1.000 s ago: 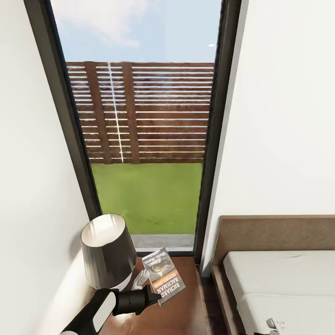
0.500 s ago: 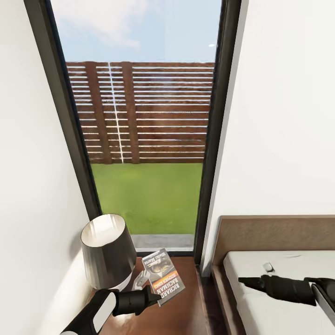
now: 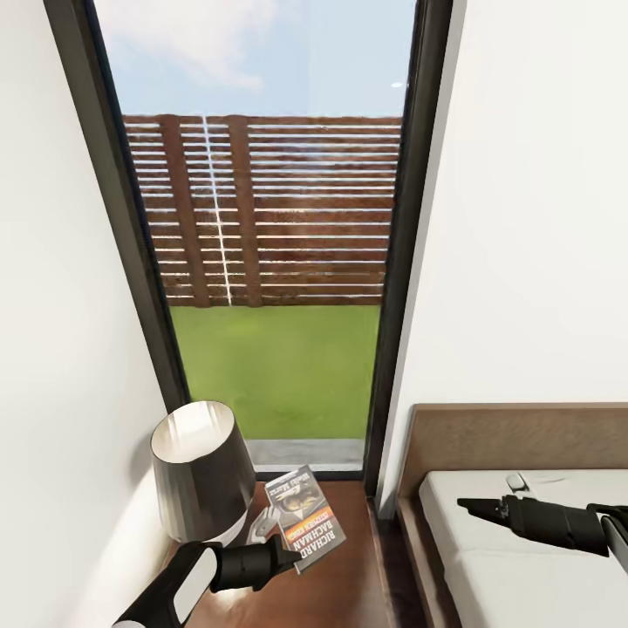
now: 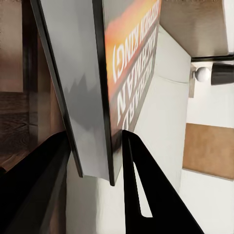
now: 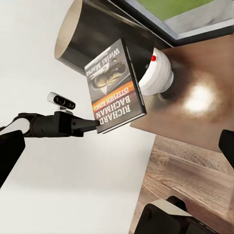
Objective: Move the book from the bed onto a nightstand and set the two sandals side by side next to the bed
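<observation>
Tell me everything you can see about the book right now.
The book is a thick hardback with a dark grey pictured cover, an orange band and white lettering reading Richard Bachman. The left claw pinches it at its near edge, one finger on each face, as the left wrist view shows. It is held tilted, cover up, above the glossy reddish-brown nightstand, beside the lamp. Whether its far edge touches the top cannot be told.
</observation>
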You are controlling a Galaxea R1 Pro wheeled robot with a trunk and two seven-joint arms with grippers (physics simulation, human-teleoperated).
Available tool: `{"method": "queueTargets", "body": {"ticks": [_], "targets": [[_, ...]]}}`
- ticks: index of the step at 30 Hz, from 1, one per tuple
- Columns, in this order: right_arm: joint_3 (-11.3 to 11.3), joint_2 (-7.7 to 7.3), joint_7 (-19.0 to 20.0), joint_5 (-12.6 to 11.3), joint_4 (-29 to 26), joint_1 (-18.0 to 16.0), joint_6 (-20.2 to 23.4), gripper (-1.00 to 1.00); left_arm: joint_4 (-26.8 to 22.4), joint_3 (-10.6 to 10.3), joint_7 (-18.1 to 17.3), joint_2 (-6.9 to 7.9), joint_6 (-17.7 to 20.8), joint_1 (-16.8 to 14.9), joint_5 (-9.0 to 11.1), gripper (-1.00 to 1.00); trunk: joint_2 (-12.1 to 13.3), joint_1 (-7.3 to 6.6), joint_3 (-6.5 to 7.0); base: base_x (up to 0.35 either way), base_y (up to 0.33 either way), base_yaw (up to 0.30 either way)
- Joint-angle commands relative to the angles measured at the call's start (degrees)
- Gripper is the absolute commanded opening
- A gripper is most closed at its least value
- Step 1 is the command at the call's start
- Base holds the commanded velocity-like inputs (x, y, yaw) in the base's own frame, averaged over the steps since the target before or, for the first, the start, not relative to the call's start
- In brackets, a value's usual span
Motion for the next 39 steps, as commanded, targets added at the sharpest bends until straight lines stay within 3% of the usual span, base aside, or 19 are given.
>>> {"method": "queueTargets", "body": {"ticks": [1, 25, 39], "targets": [[0.0, -0.01, 0.1, -0.1, 0.0, 0.0, 0.3, 1.0, 0.0, 0.0, 0.0, 0.01, 0.4, 0.0, 0.3, -1.0, -0.5, 0.26, -0.31, 0.0, 0.0, 0.0], [-1.2, -0.16, 0.2, -0.2, -0.1, 0.0, 0.4, 1.0, 0.1, 0.0, 0.0, 0.14, 0.4, 0.0, 0.5, -1.0, -10.2, 5.53, -4.62, 0.0, 0.0, 0.0], [-1.2, -2.3, 0.1, -0.1, -0.1, 0.0, 0.5, 1.0, 0.1, 0.0, 0.0, 0.12, 0.4, 0.0, 0.5, -1.0, -15.8, 8.6, -7.14, 0.0, 0.0, 0.0]]}}
